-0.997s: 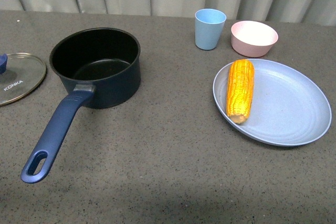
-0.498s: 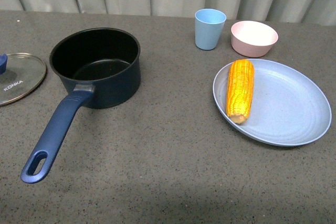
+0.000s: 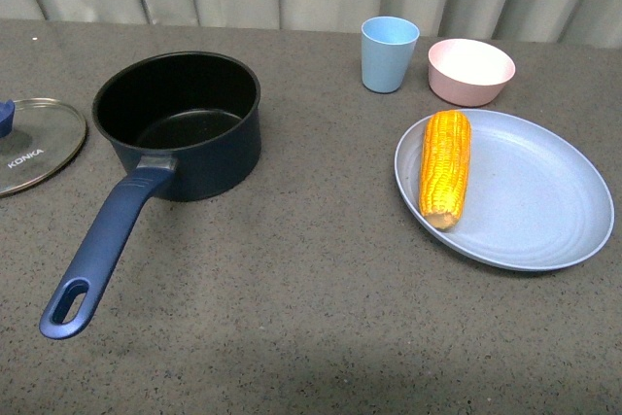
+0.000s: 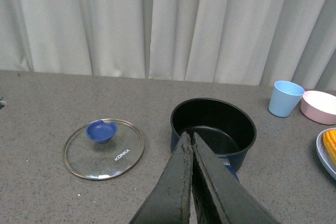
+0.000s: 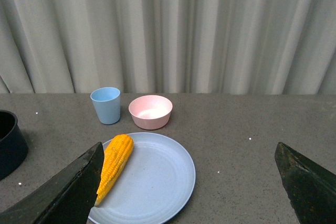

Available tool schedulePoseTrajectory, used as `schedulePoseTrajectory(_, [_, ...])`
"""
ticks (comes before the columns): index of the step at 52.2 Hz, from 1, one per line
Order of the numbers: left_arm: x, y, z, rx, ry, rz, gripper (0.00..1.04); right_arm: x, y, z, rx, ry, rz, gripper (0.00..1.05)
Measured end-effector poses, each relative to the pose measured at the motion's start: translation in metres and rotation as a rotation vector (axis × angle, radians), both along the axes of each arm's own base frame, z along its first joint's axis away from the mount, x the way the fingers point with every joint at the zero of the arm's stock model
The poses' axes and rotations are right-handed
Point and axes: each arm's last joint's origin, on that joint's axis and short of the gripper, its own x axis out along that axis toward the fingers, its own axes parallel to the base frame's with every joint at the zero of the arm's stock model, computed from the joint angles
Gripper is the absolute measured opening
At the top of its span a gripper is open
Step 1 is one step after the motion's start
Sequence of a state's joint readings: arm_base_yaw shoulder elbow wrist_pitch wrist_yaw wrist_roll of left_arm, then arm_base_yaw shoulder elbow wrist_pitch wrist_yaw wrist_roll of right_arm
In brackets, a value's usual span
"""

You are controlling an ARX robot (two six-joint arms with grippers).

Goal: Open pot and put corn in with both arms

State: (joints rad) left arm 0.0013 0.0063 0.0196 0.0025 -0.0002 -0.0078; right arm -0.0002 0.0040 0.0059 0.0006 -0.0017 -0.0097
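The navy pot (image 3: 180, 123) stands open at the left of the table, its long blue handle (image 3: 102, 250) pointing toward me. Its glass KONKA lid (image 3: 34, 143) with the blue knob lies flat on the table to the left of the pot; it also shows in the left wrist view (image 4: 104, 148). The corn (image 3: 445, 167) lies on the left part of a light blue plate (image 3: 544, 201) at the right. Neither arm shows in the front view. My left gripper (image 4: 189, 140) is shut and empty, above the table on the near side of the pot (image 4: 212, 127). My right gripper (image 5: 190, 179) is open and empty, back from the plate (image 5: 152, 182) and corn (image 5: 114, 163).
A light blue cup (image 3: 389, 52) and a small pink bowl (image 3: 470, 71) stand behind the plate near the table's far edge. A grey curtain hangs behind the table.
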Motion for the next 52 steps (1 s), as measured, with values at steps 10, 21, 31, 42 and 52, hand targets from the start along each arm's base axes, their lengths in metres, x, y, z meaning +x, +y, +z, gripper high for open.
schedulePoseTrajectory(10, [0.0, 0.0, 0.0, 0.0, -0.001, 0.0, 0.45, 0.001, 0.0, -0.001, -0.029, 0.044, -0.08, 0.95])
schedulePoseTrajectory(21, [0.0, 0.0, 0.0, 0.0, -0.001, -0.001, 0.84, 0.045, -0.006, 0.005, -0.136, 0.226, -0.189, 0.95])
schedulePoseTrajectory(31, [0.0, 0.0, 0.0, 0.003, -0.001, -0.001, 0.98, 0.099, -0.007, 0.0, -0.107, 0.399, -0.079, 0.95])
schedulePoseTrajectory(42, [0.0, 0.0, 0.0, 0.003, -0.001, -0.001, 0.98, 0.17, 0.018, -0.025, 0.064, 0.643, 0.081, 0.95])
schedulePoseTrajectory(52, [0.0, 0.0, 0.0, 0.003, -0.001, -0.001, 0.98, 0.202, 0.042, -0.041, 0.159, 0.743, 0.101, 0.95])
